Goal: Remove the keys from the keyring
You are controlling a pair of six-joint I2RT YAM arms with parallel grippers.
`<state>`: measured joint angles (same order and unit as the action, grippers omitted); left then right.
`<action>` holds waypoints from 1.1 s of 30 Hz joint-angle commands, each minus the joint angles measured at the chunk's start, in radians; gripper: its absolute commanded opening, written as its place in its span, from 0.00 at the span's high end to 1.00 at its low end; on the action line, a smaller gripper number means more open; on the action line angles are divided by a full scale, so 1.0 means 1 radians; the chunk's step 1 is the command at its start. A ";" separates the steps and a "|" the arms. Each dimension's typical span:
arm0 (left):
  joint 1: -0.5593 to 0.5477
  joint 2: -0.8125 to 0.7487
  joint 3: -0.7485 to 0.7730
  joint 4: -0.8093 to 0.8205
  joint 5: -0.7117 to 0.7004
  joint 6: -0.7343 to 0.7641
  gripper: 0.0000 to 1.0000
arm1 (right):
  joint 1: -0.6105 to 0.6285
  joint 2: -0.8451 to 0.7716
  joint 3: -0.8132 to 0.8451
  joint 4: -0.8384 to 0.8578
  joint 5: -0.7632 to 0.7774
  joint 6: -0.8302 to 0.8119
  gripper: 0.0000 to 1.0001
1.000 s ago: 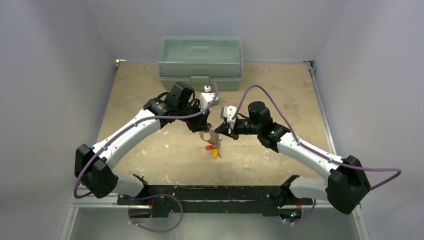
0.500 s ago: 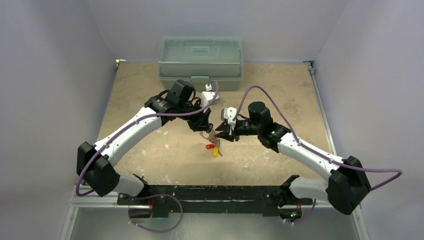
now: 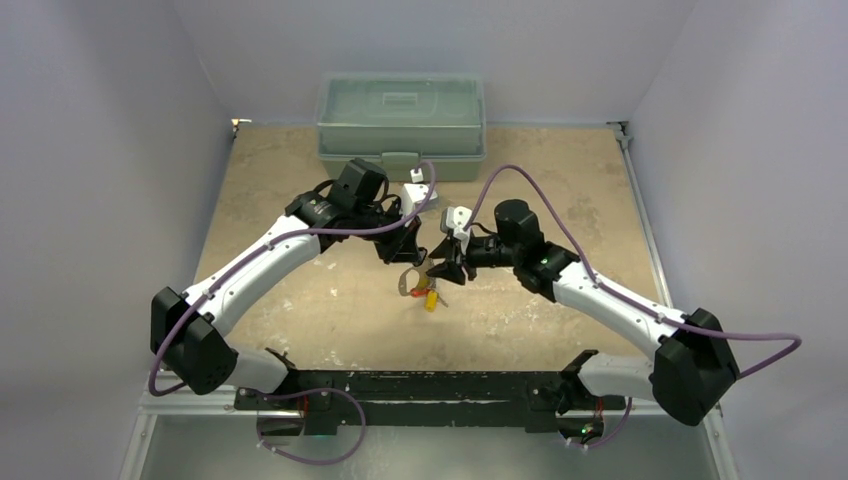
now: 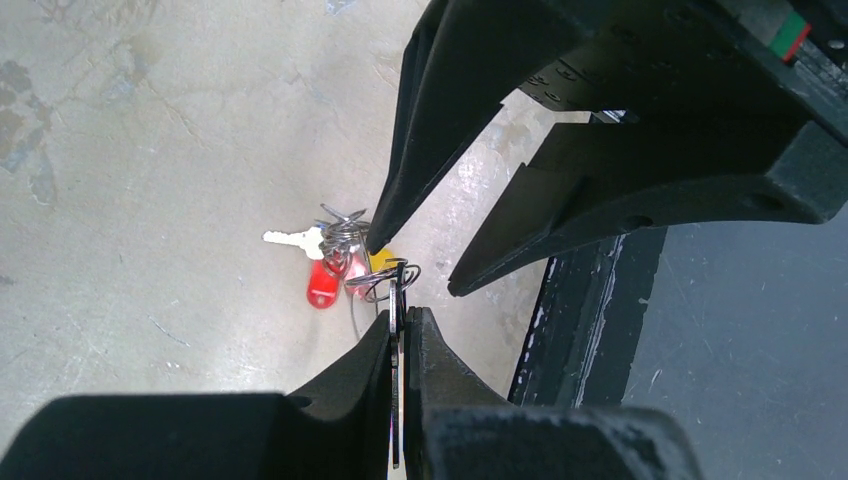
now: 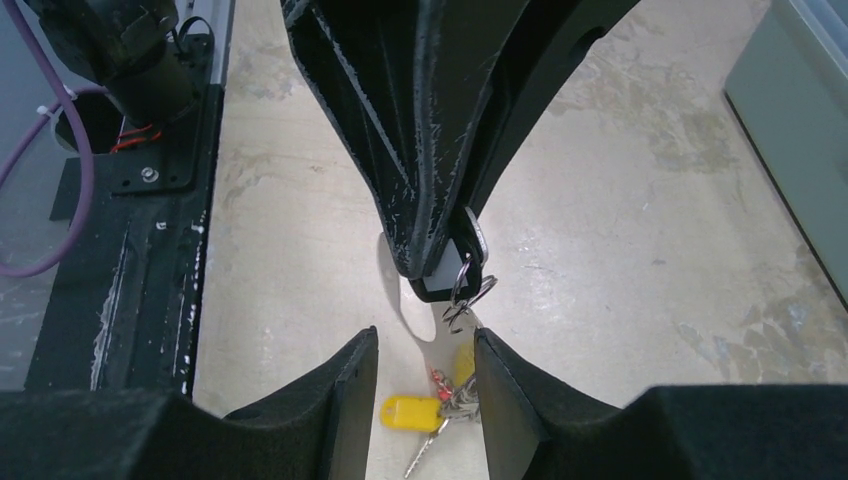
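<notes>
My left gripper (image 4: pixel 402 312) is shut on the keyring (image 4: pixel 397 325), a thin grey metal loop seen edge-on between its fingers, and holds it above the table. In the top view the keyring (image 3: pixel 407 283) hangs under the left gripper (image 3: pixel 408 262). Small wire rings (image 4: pixel 385 280) hang from it. The keys (image 5: pixel 455 400), with a yellow tag (image 5: pixel 412 412) and a red tag (image 4: pixel 322 285), dangle down to the table. My right gripper (image 5: pixel 425 340) is open and empty. Its fingers straddle the wire rings (image 5: pixel 468 288) just below the left gripper's tip (image 5: pixel 440 280).
A closed grey-green plastic toolbox (image 3: pixel 401 122) stands at the back of the beige table (image 3: pixel 300 320). The black mounting rail (image 3: pixel 420 385) runs along the near edge. White walls enclose the left, right and back sides.
My right gripper has moved a little left, in towards the rings under the left gripper. The keyring and keys have shifted slightly with the left gripper.
</notes>
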<state>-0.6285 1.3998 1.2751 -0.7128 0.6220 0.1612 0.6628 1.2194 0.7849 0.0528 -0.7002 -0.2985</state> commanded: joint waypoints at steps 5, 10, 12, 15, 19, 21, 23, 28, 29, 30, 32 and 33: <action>0.005 -0.033 0.008 0.022 0.048 0.037 1.00 | 0.003 0.011 0.071 0.002 -0.003 0.010 0.59; 0.004 -0.030 0.009 0.025 0.051 0.039 1.00 | 0.003 0.024 0.102 -0.021 0.004 -0.013 0.66; 0.005 -0.031 0.009 0.025 0.052 0.039 1.00 | 0.003 0.029 0.105 -0.026 0.010 -0.020 0.71; 0.005 -0.034 0.010 0.023 0.051 0.039 1.00 | 0.003 0.035 0.102 -0.030 0.016 -0.027 0.75; 0.005 -0.040 0.010 0.023 0.053 0.035 1.00 | 0.003 0.034 0.086 -0.024 0.014 -0.036 0.77; 0.005 -0.041 0.010 0.023 0.054 0.034 1.00 | 0.003 0.032 0.081 -0.018 0.012 -0.038 0.85; 0.004 -0.041 0.011 0.025 0.055 0.032 1.00 | 0.003 0.028 0.079 -0.015 0.010 -0.038 0.95; 0.008 -0.042 0.012 0.028 0.032 0.021 1.00 | 0.003 0.015 0.074 -0.015 0.015 -0.045 1.00; 0.009 -0.042 0.013 0.028 0.024 0.013 1.00 | 0.003 0.012 0.073 -0.017 0.019 -0.049 1.00; 0.013 -0.042 0.012 0.029 0.019 0.004 1.00 | 0.003 0.008 0.067 -0.016 0.023 -0.051 1.00; 0.020 -0.044 0.009 0.032 0.011 -0.014 1.00 | 0.002 -0.004 0.058 -0.012 0.031 -0.053 1.00; 0.025 -0.044 0.006 0.039 0.005 -0.030 1.00 | 0.003 -0.009 0.054 -0.010 0.033 -0.055 1.00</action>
<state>-0.6216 1.3972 1.2751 -0.7200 0.6231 0.1719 0.6628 1.2537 0.8474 0.0223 -0.6910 -0.3344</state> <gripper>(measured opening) 0.028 0.008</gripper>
